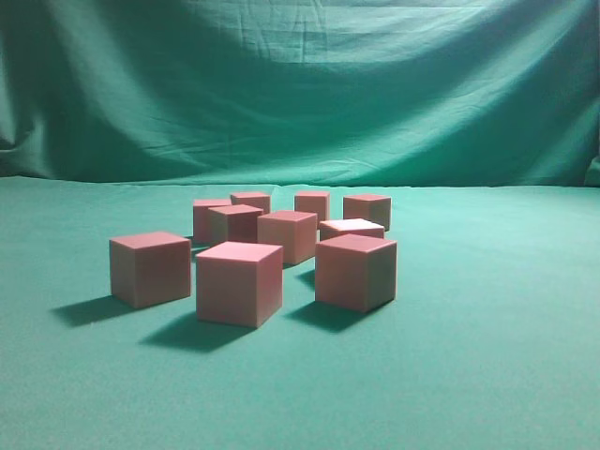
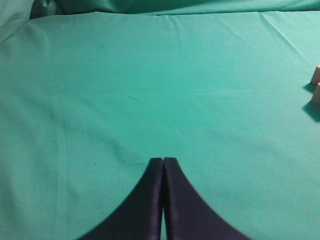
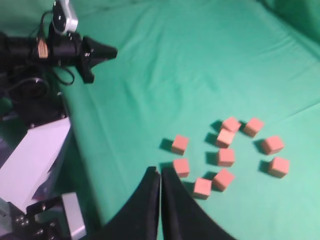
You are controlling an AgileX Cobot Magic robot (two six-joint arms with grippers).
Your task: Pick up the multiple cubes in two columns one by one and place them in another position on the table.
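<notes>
The front cube (image 1: 239, 282) is sitting nearest the outside camera, with nine more cubes (image 1: 287, 234) clustering loosely behind and beside it on the green surface (image 1: 487, 375); none is being held. From the right wrist the right pincer (image 3: 160, 172) is showing its fingers pressed together, gripping nothing, and hovering high above the surface. The cluster is lying ahead and to the right of that pincer, the closest block (image 3: 181, 167) almost beside its tip. The left pincer (image 2: 163, 161) is likewise closed and empty, with only two cube edges (image 2: 315, 85) peeking in at the far right of its view. The right arm is judged nearer. Bare cloth is stretching wide around the cluster, offering ample room for placing; the backdrop (image 1: 300, 84) is bounding the rear.
</notes>
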